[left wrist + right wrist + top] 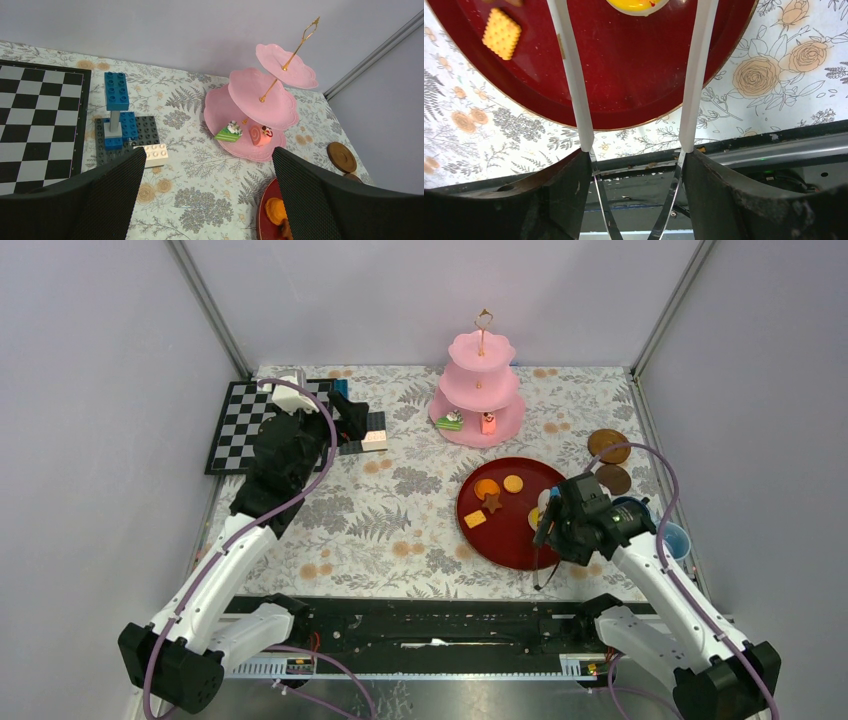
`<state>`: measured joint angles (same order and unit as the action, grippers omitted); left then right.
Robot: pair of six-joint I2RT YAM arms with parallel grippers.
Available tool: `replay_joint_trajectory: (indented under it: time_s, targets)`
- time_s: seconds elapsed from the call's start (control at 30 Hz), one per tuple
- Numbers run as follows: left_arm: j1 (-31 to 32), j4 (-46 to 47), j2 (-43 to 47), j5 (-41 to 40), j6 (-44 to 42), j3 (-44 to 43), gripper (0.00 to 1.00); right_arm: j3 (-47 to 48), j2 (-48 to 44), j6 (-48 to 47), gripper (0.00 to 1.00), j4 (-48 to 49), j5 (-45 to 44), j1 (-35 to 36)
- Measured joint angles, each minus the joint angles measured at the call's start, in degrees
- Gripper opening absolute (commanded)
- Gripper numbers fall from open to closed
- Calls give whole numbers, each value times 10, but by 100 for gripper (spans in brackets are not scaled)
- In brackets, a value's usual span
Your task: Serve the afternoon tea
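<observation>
Left tool (208,150) out fwd, gaping wide; right tool (636,155) tipped down, clamped on white tongs (574,90).

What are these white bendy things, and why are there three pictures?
They are two robot arms bolted to a flowery table. One picture looks down from above. The other two come from small cameras on the arms' wrists. The table carries a pink three-tier stand with toy cakes on it, a dark red tray of toy sweets, brown saucers, blue cups, a chessboard and building blocks. The right gripper squeezes white tongs over the tray, near a yellow sweet. The left gripper is open and holds nothing.
</observation>
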<state>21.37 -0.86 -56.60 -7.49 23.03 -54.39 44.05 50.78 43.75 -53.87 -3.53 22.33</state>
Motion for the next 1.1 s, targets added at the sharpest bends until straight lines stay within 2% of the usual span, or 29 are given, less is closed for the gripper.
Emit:
replay_joint_trajectory:
  time_s: [0.67, 1.1]
  targets:
    - [0, 0, 0, 0, 0, 0, 99, -46, 101, -38, 69, 60, 52, 0]
    - [0, 0, 0, 0, 0, 0, 99, -64, 125, -43, 66, 88, 56, 0]
